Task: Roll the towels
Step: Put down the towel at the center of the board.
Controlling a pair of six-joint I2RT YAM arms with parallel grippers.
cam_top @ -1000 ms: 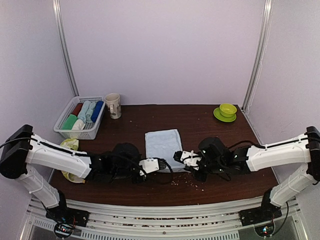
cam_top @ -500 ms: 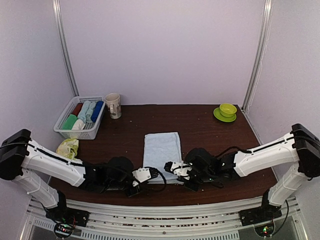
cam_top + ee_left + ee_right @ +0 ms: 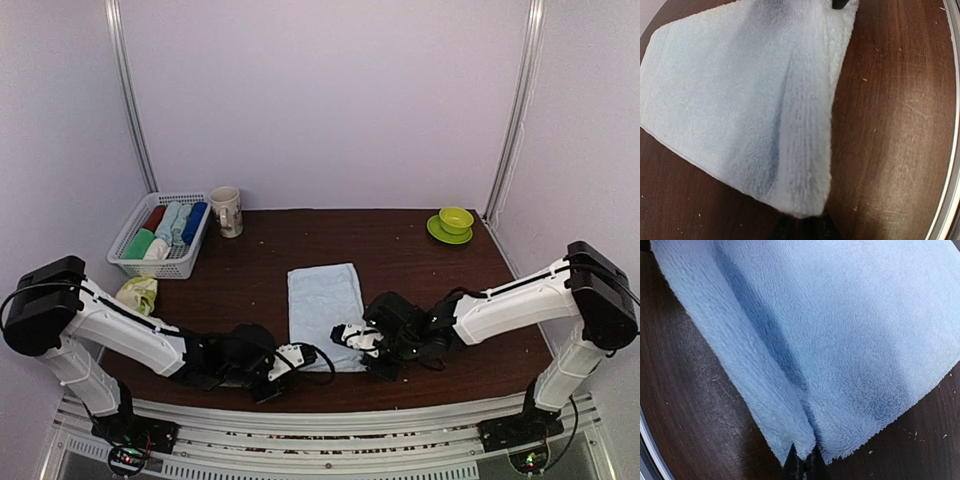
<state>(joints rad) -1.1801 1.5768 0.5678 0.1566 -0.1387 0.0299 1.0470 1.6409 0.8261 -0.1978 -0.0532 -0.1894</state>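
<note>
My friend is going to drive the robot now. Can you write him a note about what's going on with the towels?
Right gripper: shut on the near right corner of the pale blue towel.
Left gripper: at the towel's near left corner; I can't tell if it is gripping.
Towels: the pale blue towel is spread out, unrolled, in the middle of the table. The yellow-green towel is crumpled at the left edge. Some rolled towels sit in the white basket.
Left to do: roll the blue one, then the yellow-green one.
</note>
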